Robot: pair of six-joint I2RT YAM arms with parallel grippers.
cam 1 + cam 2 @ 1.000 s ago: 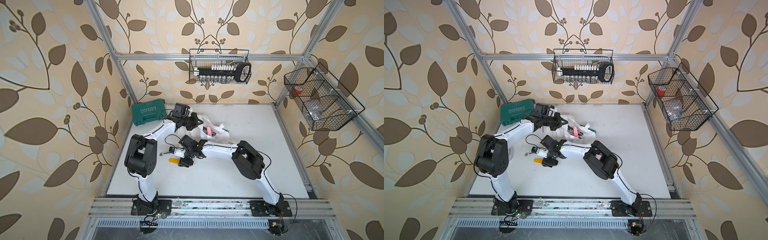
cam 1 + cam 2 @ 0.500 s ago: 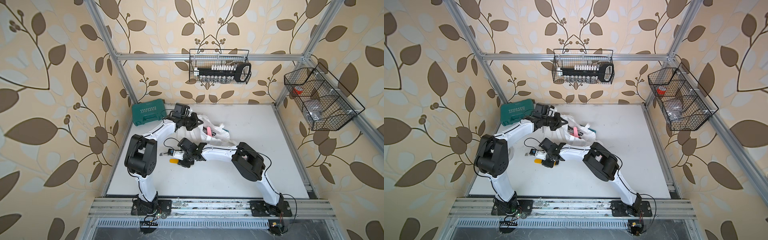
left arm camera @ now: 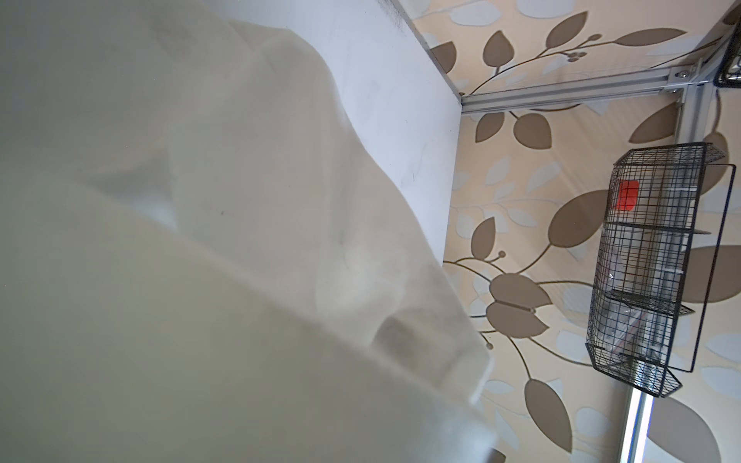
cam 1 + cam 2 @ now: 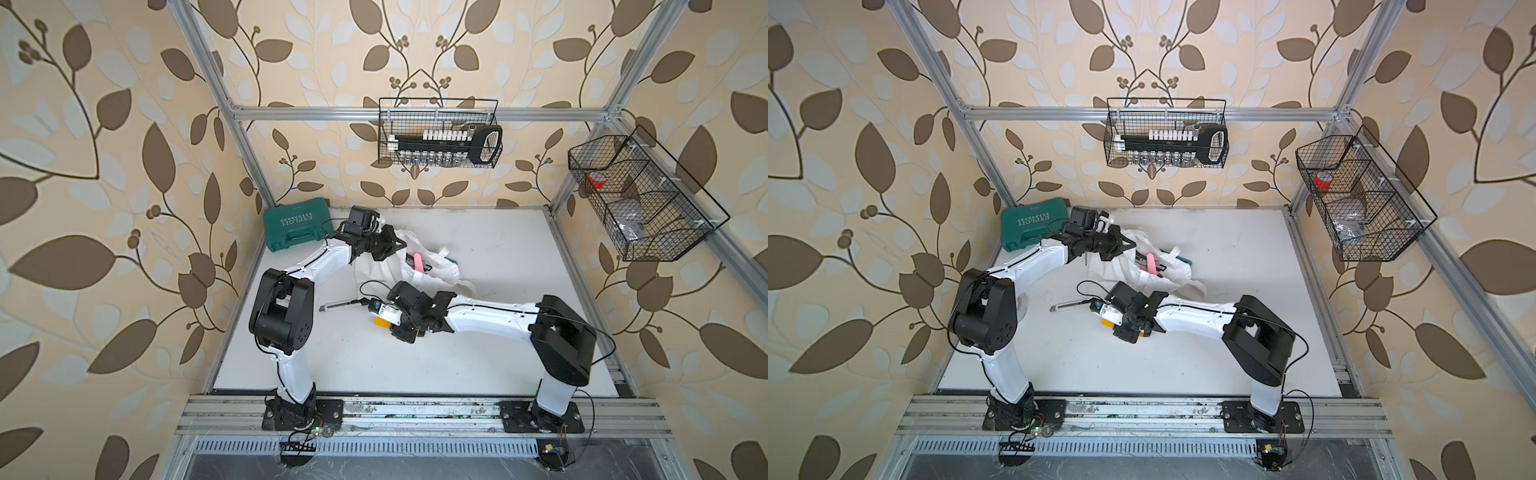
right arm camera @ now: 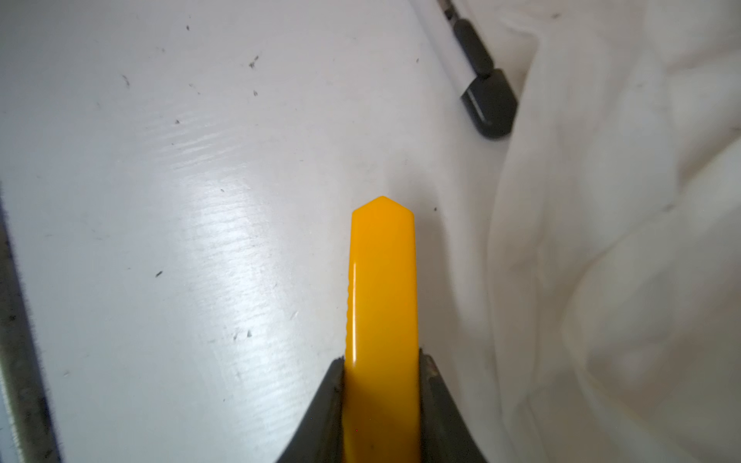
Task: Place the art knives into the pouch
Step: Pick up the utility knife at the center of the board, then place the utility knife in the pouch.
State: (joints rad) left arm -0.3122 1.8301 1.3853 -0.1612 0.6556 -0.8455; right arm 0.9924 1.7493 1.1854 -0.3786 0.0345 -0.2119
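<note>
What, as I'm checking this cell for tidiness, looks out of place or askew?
The pouch lies crumpled, one edge pinched up by the left gripper, a pink item showing in its mouth. A grey cutter lies loose on the table.

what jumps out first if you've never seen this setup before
The bright yellow art knife stands out, pinched between the fingers of the right gripper mid-scene. Just beyond it the left gripper holds up an edge of the crumpled white pouch, and a green tool case sits in the far left corner.
</note>
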